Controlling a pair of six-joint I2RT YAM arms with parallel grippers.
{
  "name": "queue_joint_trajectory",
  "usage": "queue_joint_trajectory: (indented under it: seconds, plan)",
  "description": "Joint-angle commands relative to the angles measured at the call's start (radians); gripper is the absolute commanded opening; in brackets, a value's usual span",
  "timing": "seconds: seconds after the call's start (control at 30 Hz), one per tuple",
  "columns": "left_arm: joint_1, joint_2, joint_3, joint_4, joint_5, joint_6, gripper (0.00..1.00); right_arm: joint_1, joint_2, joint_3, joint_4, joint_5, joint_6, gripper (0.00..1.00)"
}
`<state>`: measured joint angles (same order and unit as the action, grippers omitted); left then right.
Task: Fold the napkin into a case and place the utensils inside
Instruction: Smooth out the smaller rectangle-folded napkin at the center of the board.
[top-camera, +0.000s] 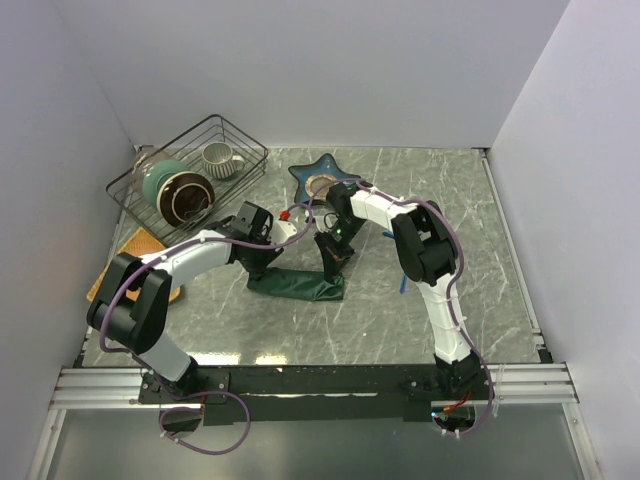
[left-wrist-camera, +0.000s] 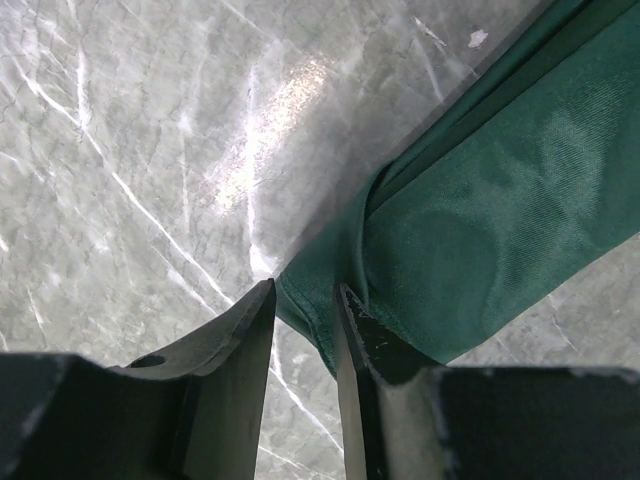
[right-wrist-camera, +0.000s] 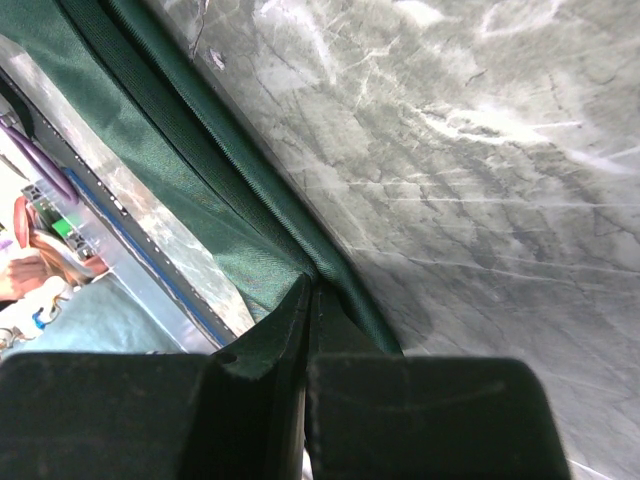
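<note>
The dark green napkin lies as a narrow, layered strip on the marble table, between the two arms. My left gripper is at its left end. In the left wrist view the jaws stand slightly apart with the napkin's corner between them, not pinched. My right gripper is at the strip's right end. In the right wrist view it is shut on the napkin's folded edge. A thin blue sliver, perhaps the blue utensil, shows beside the right arm. The pink utensil is hidden.
A star-shaped blue dish sits behind the grippers. A wire basket holding bowls and a mug stands at the back left. An orange-tan mat lies at the left under the left arm. White walls close in the table.
</note>
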<state>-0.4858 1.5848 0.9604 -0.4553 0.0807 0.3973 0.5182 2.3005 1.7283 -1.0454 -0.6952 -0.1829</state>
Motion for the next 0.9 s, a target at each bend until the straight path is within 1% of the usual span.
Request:
queue_joint_trajectory:
  seconds: [0.0,0.13,0.5,0.63,0.7,0.77,0.87]
  plan:
    - [-0.004,0.0,0.014,0.001,0.031,-0.011,0.36,0.017,0.005,-0.027,0.071,0.111,-0.024,0.0]
    - [-0.004,-0.016,0.024,0.006,0.042,-0.012,0.41,0.017,0.004,-0.03,0.073,0.114,-0.024,0.0]
    - [-0.005,0.004,0.021,0.01,0.073,-0.003,0.4,0.017,0.008,-0.021,0.071,0.114,-0.021,0.0]
    - [-0.005,0.009,0.028,0.017,0.079,-0.003,0.36,0.02,0.01,-0.018,0.067,0.114,-0.021,0.0]
    - [-0.004,0.0,0.032,0.03,0.077,-0.006,0.36,0.022,0.011,-0.016,0.068,0.115,-0.021,0.0]
    - [-0.005,0.003,0.041,0.026,0.082,-0.005,0.4,0.022,0.008,-0.018,0.068,0.118,-0.024,0.0]
    - [-0.005,0.015,0.044,0.02,0.083,0.006,0.41,0.022,0.011,-0.016,0.07,0.12,-0.024,0.0]
